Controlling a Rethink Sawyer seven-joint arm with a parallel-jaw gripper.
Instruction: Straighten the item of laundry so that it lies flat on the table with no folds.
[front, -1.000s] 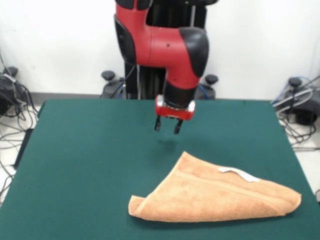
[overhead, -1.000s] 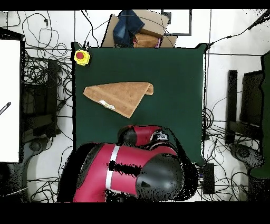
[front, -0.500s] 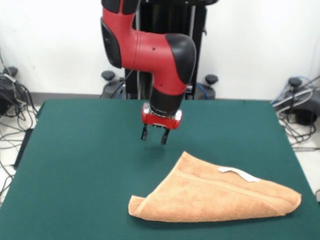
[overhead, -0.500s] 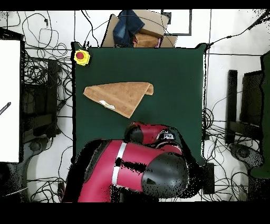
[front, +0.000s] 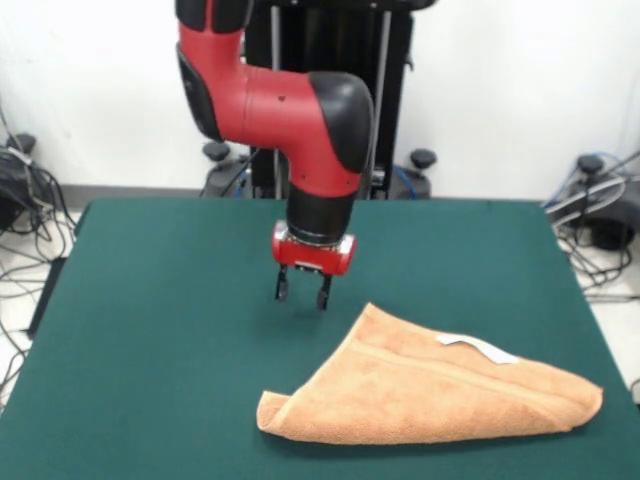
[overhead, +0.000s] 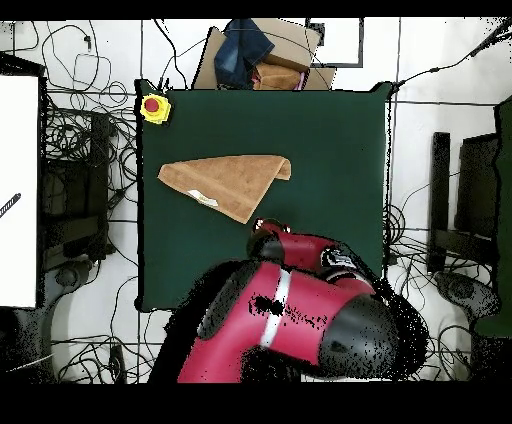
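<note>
1. Front view: the hand (front: 301, 291) hangs open and empty above the surface (front: 160, 330), at ten o'clock from the folded towel (front: 430, 385).
2. Gripping both layers at that corner might drag it, fold intact.

Even, fairly bright light from above fills the front view, and the bench (front: 150, 330) shows as flat matte green with no glare, with only a faint soft shadow under the tool (front: 302, 291) and a thin dark one along the near edge of the towel (front: 440, 385). The red arm (front: 290, 100) carries mild highlights on its glossy shell, and the white wall (front: 90, 80) behind is bright without being washed out. Fine detail is soft throughout both views.
</note>
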